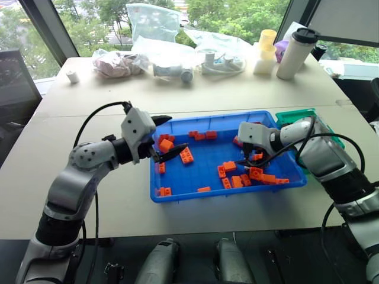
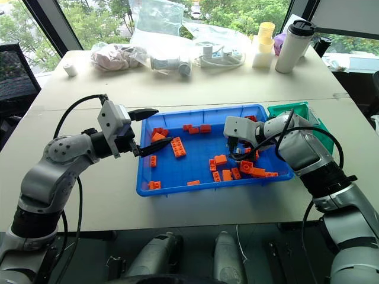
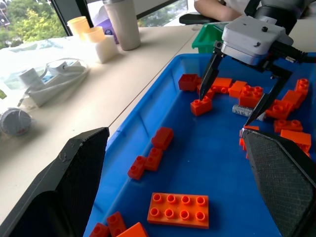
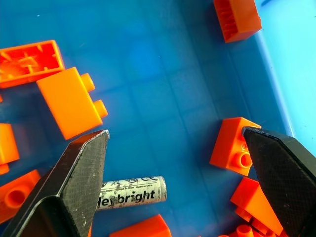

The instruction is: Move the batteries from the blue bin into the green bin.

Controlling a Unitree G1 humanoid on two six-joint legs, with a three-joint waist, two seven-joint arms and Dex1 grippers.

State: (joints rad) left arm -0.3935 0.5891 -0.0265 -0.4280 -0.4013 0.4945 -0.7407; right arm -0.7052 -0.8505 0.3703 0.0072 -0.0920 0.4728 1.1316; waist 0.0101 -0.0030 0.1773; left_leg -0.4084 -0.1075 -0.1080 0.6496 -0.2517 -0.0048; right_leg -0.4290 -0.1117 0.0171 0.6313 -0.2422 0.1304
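The right gripper [image 3: 237,101] is hanging wide open inside the blue bin [image 1: 177,192], its fingers [image 4: 74,182] straddling a battery [image 4: 132,191] that is lying flat on the bin's floor among orange bricks [image 1: 232,167]. The left gripper [image 1: 164,137] is also gaping wide and holding nothing, hovering over the bin's left end above more bricks. The green bin [image 1: 294,116] is sitting just beside the blue bin's far right corner.
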